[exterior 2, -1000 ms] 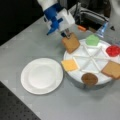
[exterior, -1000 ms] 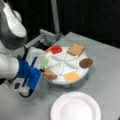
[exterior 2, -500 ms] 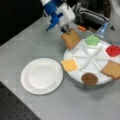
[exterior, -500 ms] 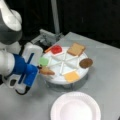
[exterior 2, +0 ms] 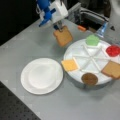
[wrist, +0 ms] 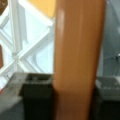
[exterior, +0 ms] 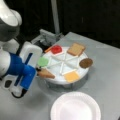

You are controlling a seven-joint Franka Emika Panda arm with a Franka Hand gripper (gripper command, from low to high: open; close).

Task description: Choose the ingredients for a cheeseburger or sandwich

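gripper [exterior 2: 59, 28] clamps one bread slice [exterior 2: 63, 36]; second bread slice [exterior 2: 112, 69] on tray [exterior 2: 82, 58]

The gripper [exterior 2: 59, 28] has a blue and white body with dark fingers [wrist: 35, 97]; the bread slice [exterior 2: 63, 36] between them is orange-brown, with a darker brown edge; the second bread slice [exterior: 76, 49] is light brown with the same darker border; the lettuce [exterior: 43, 61] is green; the tomato [exterior: 56, 49] is red; the cheese [exterior: 72, 76] is yellow-orange; the patty [exterior: 86, 63] is dark brown; the divided tray [exterior: 58, 75] is white with white ribs; the plate [exterior 2: 41, 75] is plain white; the table [exterior 2: 22, 47] is plain grey; the background is black.
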